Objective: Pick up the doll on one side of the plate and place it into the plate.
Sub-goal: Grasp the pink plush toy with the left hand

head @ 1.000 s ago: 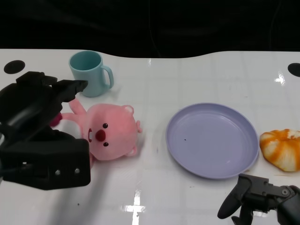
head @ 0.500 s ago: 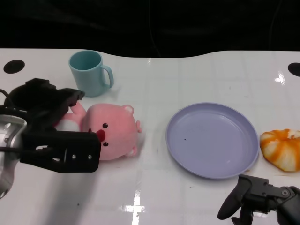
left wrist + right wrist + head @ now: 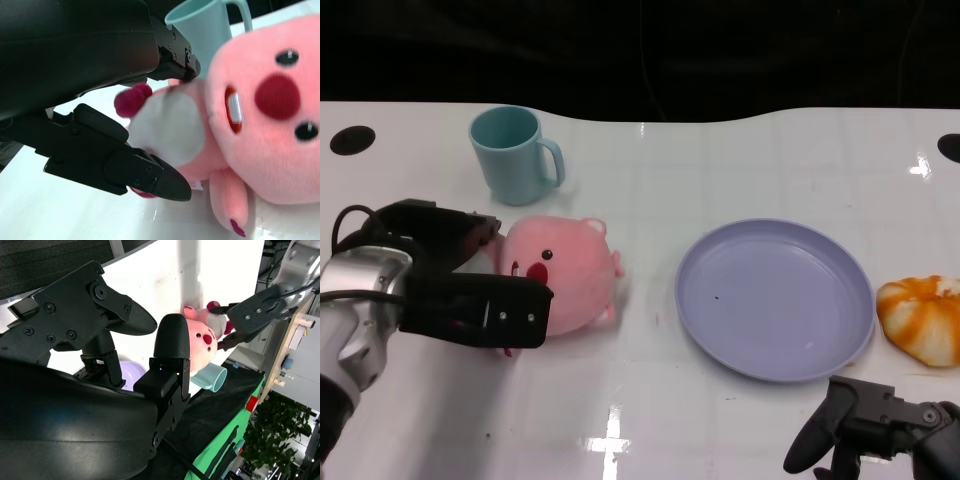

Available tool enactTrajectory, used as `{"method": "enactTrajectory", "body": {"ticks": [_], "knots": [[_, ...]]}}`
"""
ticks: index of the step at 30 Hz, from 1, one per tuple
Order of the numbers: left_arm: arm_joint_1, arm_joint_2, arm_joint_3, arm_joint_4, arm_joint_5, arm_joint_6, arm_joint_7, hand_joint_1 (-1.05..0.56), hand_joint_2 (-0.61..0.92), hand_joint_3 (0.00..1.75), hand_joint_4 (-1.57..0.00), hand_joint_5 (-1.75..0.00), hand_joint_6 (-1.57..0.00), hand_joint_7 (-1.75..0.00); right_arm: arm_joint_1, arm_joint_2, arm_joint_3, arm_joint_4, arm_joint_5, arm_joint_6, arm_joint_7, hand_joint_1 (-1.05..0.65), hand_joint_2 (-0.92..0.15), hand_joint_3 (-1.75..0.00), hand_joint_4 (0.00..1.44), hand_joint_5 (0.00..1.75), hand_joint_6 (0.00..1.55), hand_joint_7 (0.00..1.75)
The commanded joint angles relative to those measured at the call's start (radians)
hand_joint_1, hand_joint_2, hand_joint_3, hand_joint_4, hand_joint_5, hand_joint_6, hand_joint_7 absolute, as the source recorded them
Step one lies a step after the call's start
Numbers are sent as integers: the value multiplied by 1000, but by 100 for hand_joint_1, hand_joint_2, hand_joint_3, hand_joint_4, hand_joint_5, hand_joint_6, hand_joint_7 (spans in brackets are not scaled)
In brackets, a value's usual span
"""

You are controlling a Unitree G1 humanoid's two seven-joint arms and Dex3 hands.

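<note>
A pink plush doll (image 3: 565,275) lies on the white table to the left of the lilac plate (image 3: 775,300), its head tipped toward the plate. My left hand (image 3: 450,285) reaches around it from the left: in the left wrist view black fingers (image 3: 125,167) stand open on both sides of the doll's white belly (image 3: 172,127). The doll still touches the table. My right hand (image 3: 865,425) is held up at the front right, just in front of the plate, with its fingers apart and nothing in it. The right wrist view shows the doll (image 3: 202,347) far off beyond that hand's fingers (image 3: 170,345).
A teal mug (image 3: 515,155) stands behind the doll, close to my left hand. An orange-and-white plush (image 3: 920,315) lies right of the plate near the table's edge. Black holes mark the table's far corners (image 3: 350,140).
My left hand has dropped and slid right onto the doll, its fingers now around the body. The doll's head has turned and tipped. The right hand has stayed put.
</note>
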Motion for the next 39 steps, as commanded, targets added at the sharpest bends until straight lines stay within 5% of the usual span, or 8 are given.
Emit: {"method": "enactTrajectory", "body": {"ticks": [1,11,19,24,30,34,36,39], "knots": [[-52,-22,-39,113,8,-18,29,-69,91,0,-15,-15,-28,0,10,-4,-4,-19,-3,6,-4,-14,-54,-107,68,166,61,128],[-127,-133,-112,391,-16,-46,103,-62,92,2,-29,-9,-37,-3,28,-7,-6,-47,-3,20,-2,-15,-55,-107,67,166,61,128],[-126,-200,-108,517,-75,-56,130,-44,92,7,-68,-12,-80,-8,36,-8,-8,-61,-1,27,-1,-16,-55,-107,67,166,60,128],[-106,-206,-135,537,-65,-62,215,-34,92,6,-74,-127,-111,-2,34,-8,-7,-61,-5,27,-2,-15,-55,-107,67,165,60,128],[-55,-183,-115,519,-89,-134,446,-25,92,35,-71,-174,-112,-7,18,-5,-4,-47,-4,31,-2,-13,-55,-107,67,164,61,129],[-22,-179,-50,506,-151,-188,602,-24,92,23,-82,-175,-71,-142,8,-2,2,-35,-6,32,-5,-13,-54,-109,68,165,61,129],[-3,-179,-3,495,-199,-223,659,-22,68,79,-91,-175,-72,-168,6,-2,3,-31,-7,32,-5,-12,-53,-109,68,165,61,129],[7,-176,42,471,-250,-230,650,-23,60,107,-93,-175,-67,-174,2,-1,5,-30,-1,40,-3,-10,-53,-111,68,165,61,129]]}}
